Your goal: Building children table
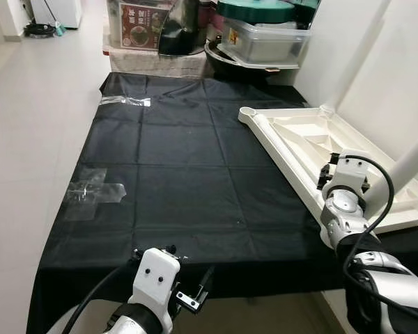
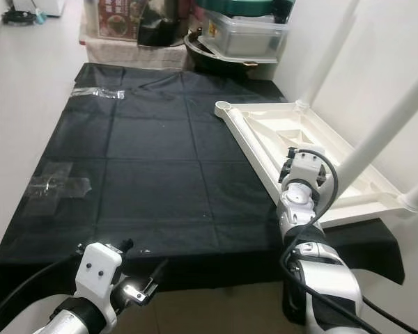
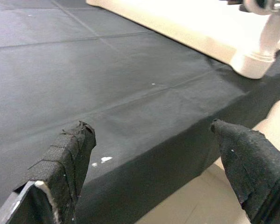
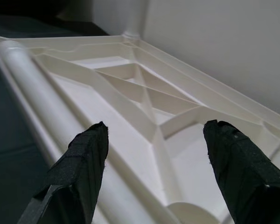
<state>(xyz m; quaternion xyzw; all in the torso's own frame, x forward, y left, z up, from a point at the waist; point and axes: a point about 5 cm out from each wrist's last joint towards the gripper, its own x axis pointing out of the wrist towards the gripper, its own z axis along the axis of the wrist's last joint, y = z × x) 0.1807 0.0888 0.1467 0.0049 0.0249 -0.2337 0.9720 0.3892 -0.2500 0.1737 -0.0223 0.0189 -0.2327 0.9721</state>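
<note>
A white plastic tabletop (image 1: pixel 306 139) lies upside down on the right side of a black cloth (image 1: pixel 174 160), ribbed underside up. A white leg (image 4: pixel 28 93) lies along its left edge. Other white legs (image 2: pixel 386 122) stand up from its corners by the wall. My right gripper (image 4: pixel 154 130) hovers open just above the ribbed underside (image 4: pixel 144 98), near the tabletop's front left part, with nothing between its fingers. My left gripper (image 3: pixel 149 128) is open and empty at the front edge of the cloth (image 3: pixel 130 93), and it appears low in the left eye view (image 1: pixel 195 292).
Two patches of clear tape (image 1: pixel 90 191) (image 1: pixel 125 101) stick to the cloth's left side. Boxes and a lidded plastic container (image 1: pixel 261 35) crowd the far end. A white wall (image 1: pixel 390 69) runs along the right; tiled floor (image 1: pixel 35 104) lies to the left.
</note>
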